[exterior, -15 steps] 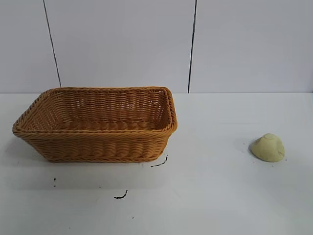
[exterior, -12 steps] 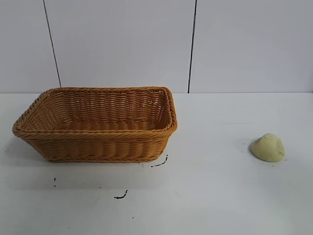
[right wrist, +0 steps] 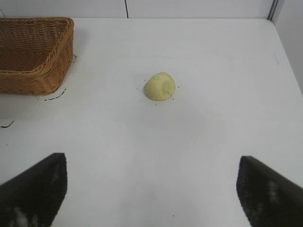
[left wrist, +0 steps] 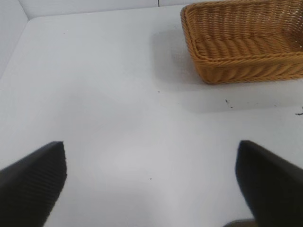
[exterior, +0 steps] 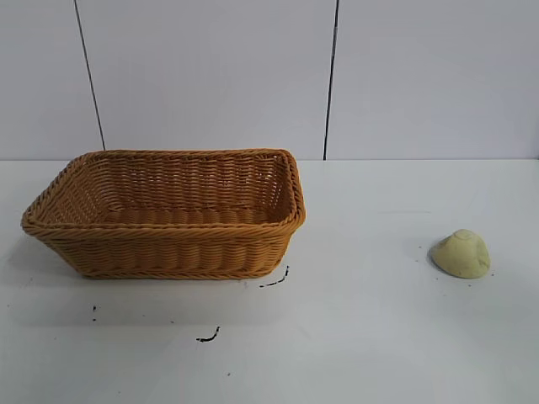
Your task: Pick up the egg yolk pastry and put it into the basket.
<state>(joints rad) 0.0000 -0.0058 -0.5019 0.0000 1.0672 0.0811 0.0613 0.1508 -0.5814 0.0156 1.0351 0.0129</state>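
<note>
The egg yolk pastry (exterior: pixel 461 253), a small pale yellow dome, lies on the white table at the right; it also shows in the right wrist view (right wrist: pixel 160 86). The orange-brown wicker basket (exterior: pixel 168 248) stands at the left, empty, and shows in the left wrist view (left wrist: pixel 227 71) and the right wrist view (right wrist: pixel 28 80). My right gripper (right wrist: pixel 151 189) is open and empty above bare table, well short of the pastry. My left gripper (left wrist: pixel 151 182) is open and empty over bare table, apart from the basket. Neither gripper shows in the exterior view.
Small black marks (exterior: pixel 208 337) dot the table in front of the basket. A white wall with dark vertical seams (exterior: pixel 331 80) stands behind the table. The table's right edge (right wrist: pixel 286 52) shows in the right wrist view.
</note>
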